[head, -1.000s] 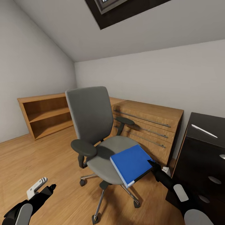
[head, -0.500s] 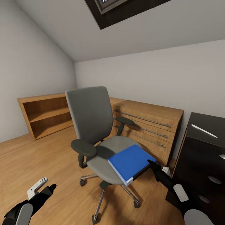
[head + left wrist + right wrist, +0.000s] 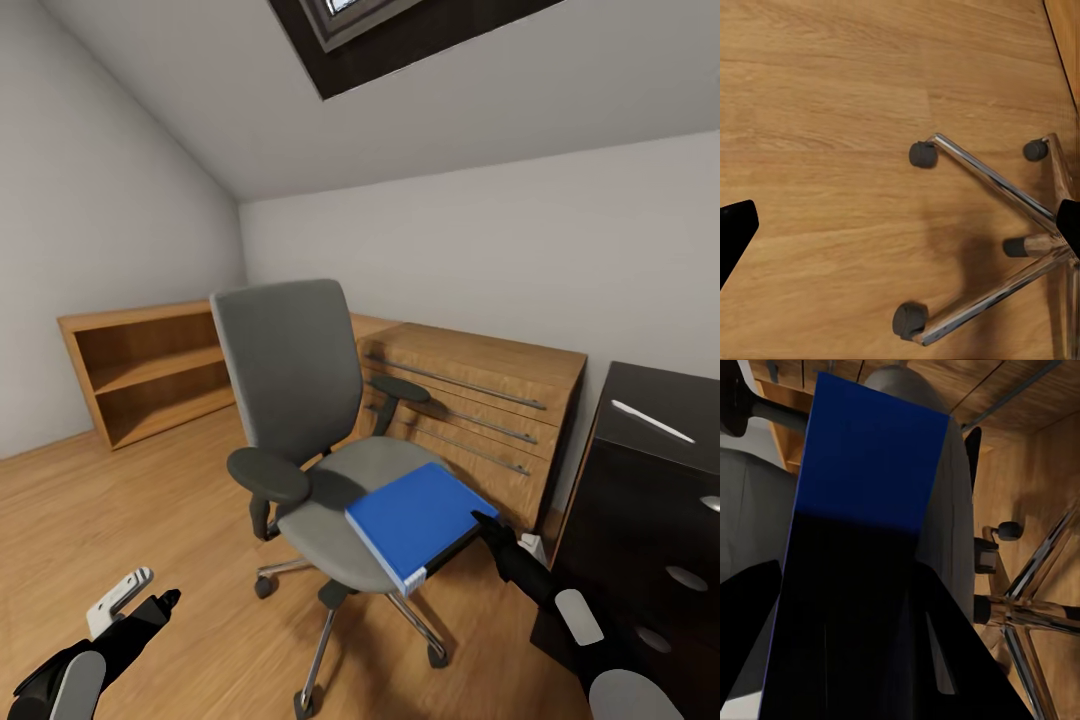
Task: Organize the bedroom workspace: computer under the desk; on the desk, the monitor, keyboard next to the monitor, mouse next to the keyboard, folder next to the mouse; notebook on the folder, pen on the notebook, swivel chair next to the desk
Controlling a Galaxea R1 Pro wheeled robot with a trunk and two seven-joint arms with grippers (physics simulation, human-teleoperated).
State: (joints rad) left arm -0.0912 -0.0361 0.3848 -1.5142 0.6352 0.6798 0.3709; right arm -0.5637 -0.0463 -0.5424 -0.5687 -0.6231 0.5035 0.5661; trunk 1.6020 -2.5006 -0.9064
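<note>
The blue folder (image 3: 418,522) lies on the front right of the swivel chair (image 3: 300,420) seat, right of frame centre, its right corner meeting the right hand (image 3: 487,527), which grips that edge. The left hand (image 3: 150,595), lower left above the floor (image 3: 120,500), is spread wide and holds nothing.

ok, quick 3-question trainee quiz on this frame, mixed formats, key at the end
1. True or false: the folder lies flat in the middle of the swivel chair seat.
2. Which gripper is at the folder's edge? A) left B) right
3. Fill in: the left gripper hangs over the wooden ____.

Key:
1. False. It overhangs the seat's front corner, tilted.
2. B, the right gripper.
3. floor.
</note>
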